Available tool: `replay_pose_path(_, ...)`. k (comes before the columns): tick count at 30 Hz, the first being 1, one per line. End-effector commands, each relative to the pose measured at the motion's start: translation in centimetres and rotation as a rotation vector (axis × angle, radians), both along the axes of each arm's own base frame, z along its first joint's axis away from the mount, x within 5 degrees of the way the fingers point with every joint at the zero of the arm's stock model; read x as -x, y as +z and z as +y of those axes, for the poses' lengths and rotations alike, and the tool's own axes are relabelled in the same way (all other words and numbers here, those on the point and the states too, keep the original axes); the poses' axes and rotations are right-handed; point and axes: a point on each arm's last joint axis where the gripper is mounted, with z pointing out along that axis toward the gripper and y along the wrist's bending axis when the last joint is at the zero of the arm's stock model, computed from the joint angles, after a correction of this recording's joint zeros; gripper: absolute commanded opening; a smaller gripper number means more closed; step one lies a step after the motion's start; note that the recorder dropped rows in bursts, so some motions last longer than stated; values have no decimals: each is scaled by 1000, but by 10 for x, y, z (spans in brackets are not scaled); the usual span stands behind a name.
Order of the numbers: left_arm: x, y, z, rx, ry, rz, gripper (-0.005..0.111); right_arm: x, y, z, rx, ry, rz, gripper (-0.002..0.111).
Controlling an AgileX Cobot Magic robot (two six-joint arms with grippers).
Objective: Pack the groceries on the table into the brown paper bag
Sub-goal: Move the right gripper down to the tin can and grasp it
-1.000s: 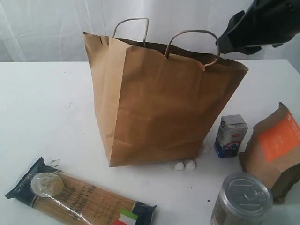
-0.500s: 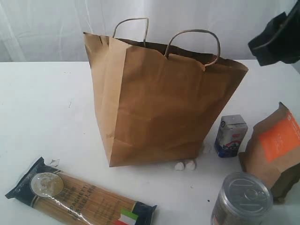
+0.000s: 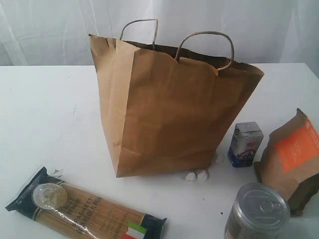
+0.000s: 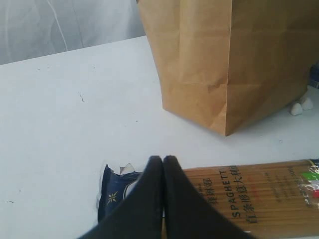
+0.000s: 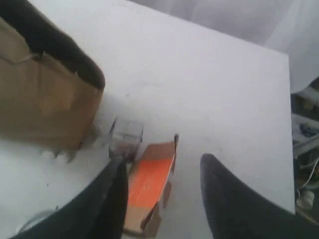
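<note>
The brown paper bag [image 3: 169, 104] stands upright mid-table, mouth open. Near the front left lies the spaghetti pack [image 3: 84, 209]. To the bag's right stand the small white-blue carton [image 3: 245, 144], the brown pouch with orange label [image 3: 293, 158] and the silver tin can [image 3: 259, 211]. The bottle and jar are out of view. My left gripper [image 4: 163, 160] is shut and empty, in front of the spaghetti pack [image 4: 259, 196]. High above the pouch [image 5: 149, 186] and the carton [image 5: 124, 137], my right gripper [image 5: 162, 167] hangs open. Neither gripper shows in the exterior view.
A few small white lumps [image 3: 197, 175] lie at the bag's front foot. The white table [image 3: 45, 114] stretches left of the bag. A white curtain hangs behind. In the right wrist view the table's edge [image 5: 290, 124] runs near clutter beyond it.
The right arm, seen above the bag's right rim a second ago, has moved right and out of the exterior view. The groceries and bag have not moved.
</note>
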Motion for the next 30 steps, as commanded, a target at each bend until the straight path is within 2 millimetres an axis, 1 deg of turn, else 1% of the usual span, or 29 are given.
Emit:
replay_pose_path(1, 0, -1, 0, 3, 3, 2, 0, 12, -23, 3, -19, 24, 178, 44)
replay_pose_path(8, 0, -1, 0, 3, 3, 2, 0, 16, -58, 17, -41, 200, 321, 44)
replay_pose_path(10, 0, -1, 0, 3, 3, 2, 0, 17, -67, 21, -43, 243, 347, 49)
replay_pose_path(14, 0, -1, 0, 3, 3, 2, 0, 17, -80, 25, -85, 254, 374, 64)
replay_pose_path(17, 0, -1, 0, 3, 3, 2, 0, 16, -87, 26, -83, 268, 374, 70)
replay_pose_path(23, 0, -1, 0, 3, 3, 2, 0, 4, -106, 32, -109, 257, 421, 71)
replay_pose_path(28, 0, -1, 0, 3, 3, 2, 0, -1, -118, 41, -162, 312, 480, 71)
replay_pose_path(30, 0, -1, 0, 3, 3, 2, 0, -3, -123, 42, -160, 317, 486, 73)
